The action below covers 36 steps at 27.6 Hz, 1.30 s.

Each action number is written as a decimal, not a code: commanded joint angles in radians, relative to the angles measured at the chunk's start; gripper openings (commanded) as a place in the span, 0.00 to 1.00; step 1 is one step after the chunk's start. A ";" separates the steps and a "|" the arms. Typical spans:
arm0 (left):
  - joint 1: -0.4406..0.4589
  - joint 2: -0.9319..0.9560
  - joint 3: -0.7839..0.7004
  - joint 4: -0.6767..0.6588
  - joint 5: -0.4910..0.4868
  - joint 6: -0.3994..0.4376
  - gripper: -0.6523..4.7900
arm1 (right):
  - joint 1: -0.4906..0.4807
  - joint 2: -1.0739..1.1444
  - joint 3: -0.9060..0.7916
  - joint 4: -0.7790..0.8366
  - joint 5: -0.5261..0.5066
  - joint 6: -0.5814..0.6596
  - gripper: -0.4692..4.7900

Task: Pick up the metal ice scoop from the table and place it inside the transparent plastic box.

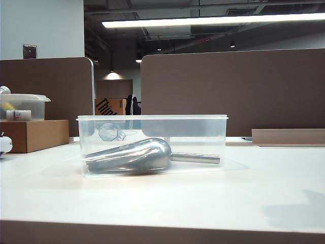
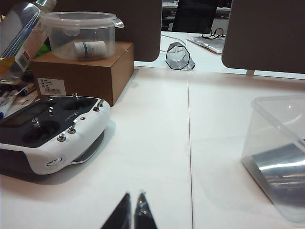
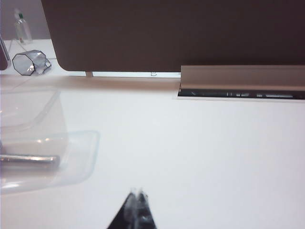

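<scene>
Both grippers, left gripper (image 2: 133, 213) and right gripper (image 3: 137, 212), hover closed and empty over the table (image 1: 203, 198). Inside the box (image 1: 152, 122) lies the scoop (image 1: 137, 155): probably rigid, slick, heavyish; its handle looks best to grasp.

The white table (image 1: 167, 198) carries the transparent plastic box (image 1: 152, 133). Left of the box sit a brown cardboard box (image 1: 33, 134) and a white remote controller (image 2: 52, 133).
</scene>
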 commanded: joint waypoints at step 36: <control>-0.001 0.001 0.000 0.006 0.002 0.000 0.16 | -0.030 0.000 -0.002 0.069 0.006 -0.003 0.07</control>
